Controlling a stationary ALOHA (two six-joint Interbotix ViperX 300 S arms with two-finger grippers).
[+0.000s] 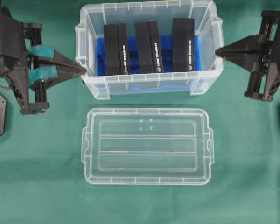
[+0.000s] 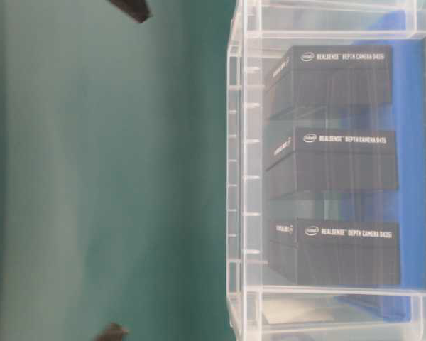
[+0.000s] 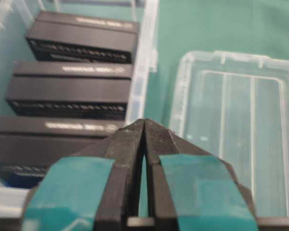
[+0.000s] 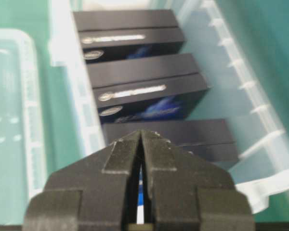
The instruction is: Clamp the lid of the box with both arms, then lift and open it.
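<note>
Box (image 1: 149, 79) holds three black blocks (image 1: 151, 46); lid (image 1: 147, 146) lies beside it.

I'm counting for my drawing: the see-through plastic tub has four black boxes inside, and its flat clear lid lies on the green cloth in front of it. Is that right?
Not quite. The deep clear plastic tub holds three black rectangular boxes, not four; the overhead view shows them side by side. The flat clear plastic lid does lie on the green cloth in front of the tub.
</note>
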